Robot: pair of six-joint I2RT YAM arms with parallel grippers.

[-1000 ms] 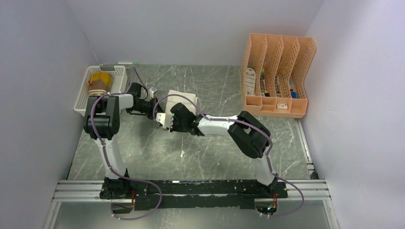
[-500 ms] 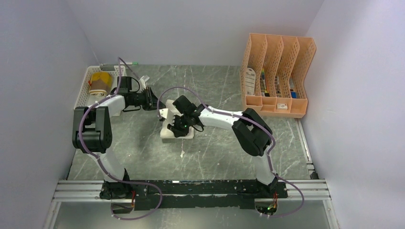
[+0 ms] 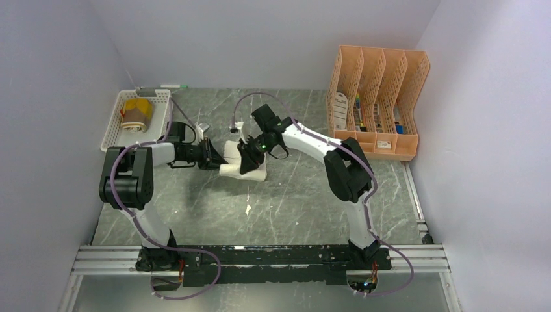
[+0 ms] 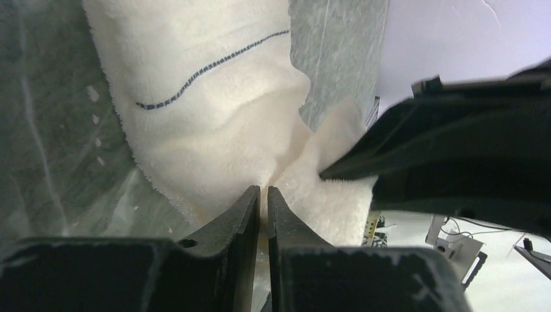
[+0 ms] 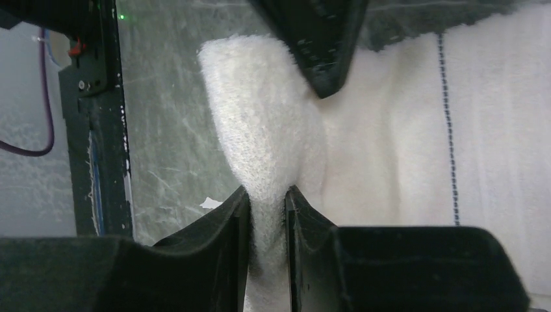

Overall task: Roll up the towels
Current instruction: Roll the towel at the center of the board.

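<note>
Cream-white and soft, the plain towel [image 3: 255,173] lies bunched near the middle of the grey marbled table [image 3: 292,201], between the two arms and caught by both. The left gripper [image 4: 264,192] reaches in from the left. Its jaws are almost together, pinching a thin edge of the cloth where the pile draws into a pucker. The right gripper [image 5: 267,198] comes in from the far right, tipped downward, its jaws a little apart and clamped on a thick raised fold that stands up as a ridge between them. The two grippers sit just beside each other, the left at the towel's left end and the right near its middle, each showing as a dark shape in the other's wrist view. A dashed blue line of stitching runs across the cloth. The mustard-and-brown towel [image 3: 136,112] lies, seemingly as a roll, inside the white basket [image 3: 114,130] at the far left corner of the table, well apart from both grippers. An orange file rack [image 3: 373,78] stands at the far right, close to the wall.
</note>
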